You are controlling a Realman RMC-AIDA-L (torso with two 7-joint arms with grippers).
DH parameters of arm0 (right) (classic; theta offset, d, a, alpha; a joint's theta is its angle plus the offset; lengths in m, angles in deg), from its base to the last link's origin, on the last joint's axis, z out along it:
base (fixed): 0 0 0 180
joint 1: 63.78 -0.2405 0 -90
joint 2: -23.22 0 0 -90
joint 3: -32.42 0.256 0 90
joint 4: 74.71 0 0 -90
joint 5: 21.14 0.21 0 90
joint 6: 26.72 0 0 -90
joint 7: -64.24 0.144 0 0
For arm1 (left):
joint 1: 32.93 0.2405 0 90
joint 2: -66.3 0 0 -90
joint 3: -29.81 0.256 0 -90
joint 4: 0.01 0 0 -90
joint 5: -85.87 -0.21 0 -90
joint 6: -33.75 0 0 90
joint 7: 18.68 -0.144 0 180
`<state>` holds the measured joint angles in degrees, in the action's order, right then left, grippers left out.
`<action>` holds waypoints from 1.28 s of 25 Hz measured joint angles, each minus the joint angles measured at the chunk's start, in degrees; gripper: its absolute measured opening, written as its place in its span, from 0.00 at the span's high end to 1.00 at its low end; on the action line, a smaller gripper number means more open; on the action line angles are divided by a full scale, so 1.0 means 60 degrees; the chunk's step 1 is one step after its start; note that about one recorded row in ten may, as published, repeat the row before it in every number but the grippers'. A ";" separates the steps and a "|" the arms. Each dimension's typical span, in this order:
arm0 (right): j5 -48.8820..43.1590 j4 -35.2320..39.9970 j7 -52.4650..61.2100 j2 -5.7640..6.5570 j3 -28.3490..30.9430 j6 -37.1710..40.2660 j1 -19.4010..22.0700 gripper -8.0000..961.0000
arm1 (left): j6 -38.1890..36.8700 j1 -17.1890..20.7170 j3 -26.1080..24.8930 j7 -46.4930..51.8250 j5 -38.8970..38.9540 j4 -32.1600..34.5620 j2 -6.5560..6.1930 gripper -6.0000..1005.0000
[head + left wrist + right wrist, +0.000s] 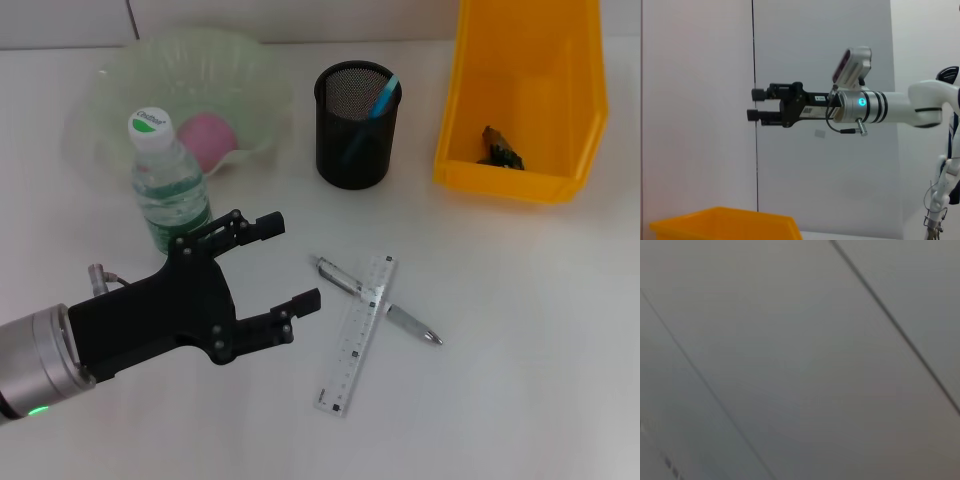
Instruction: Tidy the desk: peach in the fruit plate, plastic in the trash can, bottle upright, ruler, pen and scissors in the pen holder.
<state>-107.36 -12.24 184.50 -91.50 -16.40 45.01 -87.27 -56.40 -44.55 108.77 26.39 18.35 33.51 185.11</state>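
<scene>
Two items remain loose on the surface (pixel 520 350), by my reading of the head view; the rest look filed.

1. Ruler (pixel 357 333): clear, flat, lying at 5 o'clock from the pen holder (pixel 357 125), well apart from it. It crosses over the pen, so I judge it the one to lift first.
2. Pen (pixel 380 300): silver, flat, pinned under the ruler's upper half, tip toward 4 o'clock.
3. Bottle (pixel 165 185): already upright, cap on, standing at 6 o'clock of the fruit plate.
4. Peach (pixel 207 140): pink, resting inside the fruit plate (pixel 110 80).
5. Pen holder: black mesh, upright, with a blue item (pixel 382 100) leaning on its rim; scissors or not, I cannot tell.
6. Trash can (pixel 525 100): a yellow bin at 3 o'clock of the holder, with a dark scrap (pixel 500 150) on its floor, probably the plastic.
7. Left gripper (pixel 292 262): above the surface at 9 o'clock from the ruler, near the bottle's base, jaws spread wide and empty, opening toward the ruler. I take this as a posture for the ruler pick, not yet begun.
8. Right gripper (pixel 754 104): seen only from the left wrist view, held high and level against the wall, jaws parted, nothing between them; moving fast, clear of the work, I judge.
</scene>
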 joint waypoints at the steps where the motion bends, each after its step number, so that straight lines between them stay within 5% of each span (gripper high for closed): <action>1: -0.0961 0.0323 0.0322 0.0084 0.0073 0.0494 -0.0255 0.37 | 0.0002 -0.0002 0.0010 0.0017 0.0002 -0.0002 0.0004 0.20; 6: -0.5265 0.1365 -0.0150 0.0712 0.0116 0.3533 -0.1977 0.37 | 0.0055 -0.0023 0.0018 0.0027 0.0004 -0.0023 0.0001 0.20; 8: -0.6780 0.1572 -0.1265 0.0797 0.0055 0.4580 -0.2695 0.37 | 0.0126 -0.0081 0.0001 0.0032 0.0005 -0.0127 -0.0005 0.20; 13: -0.9401 0.2588 -0.3149 0.0117 -0.1210 0.4748 -0.3413 0.38 | 0.0132 -0.0074 -0.0003 0.0033 0.0004 -0.0133 -0.0011 0.20; 18: -1.0014 0.3324 -0.4894 -0.0643 -0.2562 0.4689 -0.3325 0.38 | 0.0120 -0.0026 0.0056 0.0032 -0.0007 -0.0113 -0.0019 0.20; 28: -1.0215 0.2552 -0.5424 -0.0588 -0.4251 0.4804 -0.3954 0.37 | 0.0071 -0.0002 0.0078 0.0206 -0.0070 -0.0057 -0.0056 0.20; 32: -1.0506 0.2435 -0.3219 -0.0683 -0.4201 0.4070 -0.4177 0.37 | 0.0074 0.0002 0.0084 0.0156 -0.0072 -0.0081 -0.0031 0.20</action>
<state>-170.40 2.37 165.18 -95.60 -41.61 69.43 -112.34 -55.96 -44.54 109.27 27.33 17.92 33.02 184.93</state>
